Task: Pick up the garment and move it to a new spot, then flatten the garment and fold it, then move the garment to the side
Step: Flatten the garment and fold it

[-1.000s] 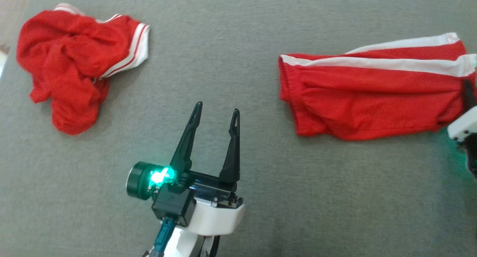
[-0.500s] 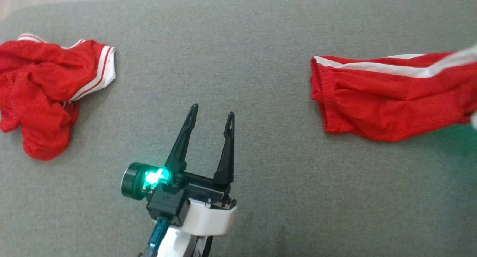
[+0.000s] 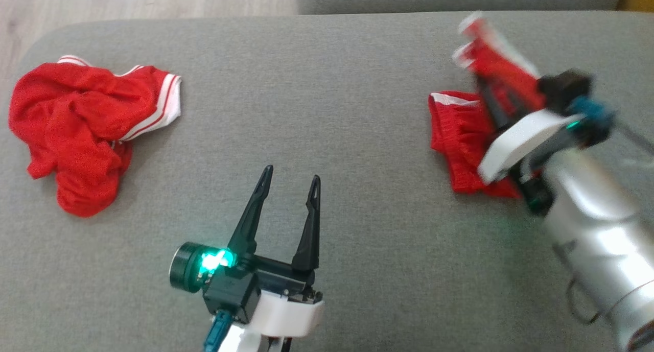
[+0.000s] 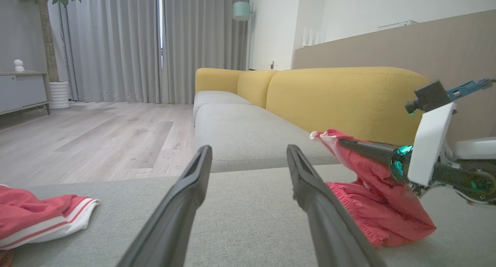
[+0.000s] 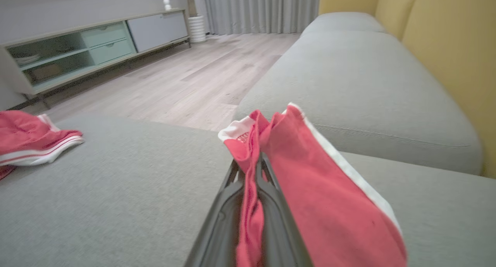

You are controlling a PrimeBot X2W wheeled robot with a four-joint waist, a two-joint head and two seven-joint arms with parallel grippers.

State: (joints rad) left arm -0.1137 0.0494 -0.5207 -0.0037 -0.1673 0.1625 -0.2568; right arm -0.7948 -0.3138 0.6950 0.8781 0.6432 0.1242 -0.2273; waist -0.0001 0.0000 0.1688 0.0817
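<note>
The garment [image 3: 457, 137] is a pair of red shorts with white side stripes, lying on the grey cushion [image 3: 327, 86] at the right. My right gripper [image 3: 488, 94] is shut on its far end and holds that end lifted and drawn over the part lying flat. In the right wrist view the red cloth [image 5: 310, 174] is pinched between the fingers and drapes to the right of my right gripper [image 5: 254, 166]. My left gripper [image 3: 291, 173] stands open with nothing in it near the middle of the cushion. The left wrist view shows my left gripper [image 4: 248, 152] wide apart, with the garment [image 4: 372, 209] to its right.
A second red garment [image 3: 87, 122] lies crumpled at the cushion's left end. A yellow sofa back [image 4: 341, 96] rises behind the seat. Wooden floor [image 5: 186, 77] and a low sideboard [image 5: 89, 42] lie beyond the cushion's edge.
The head camera has shifted. My right arm has swung into view, lifting the garment's right end and carrying it leftward over the rest. The left gripper stays open in place.
</note>
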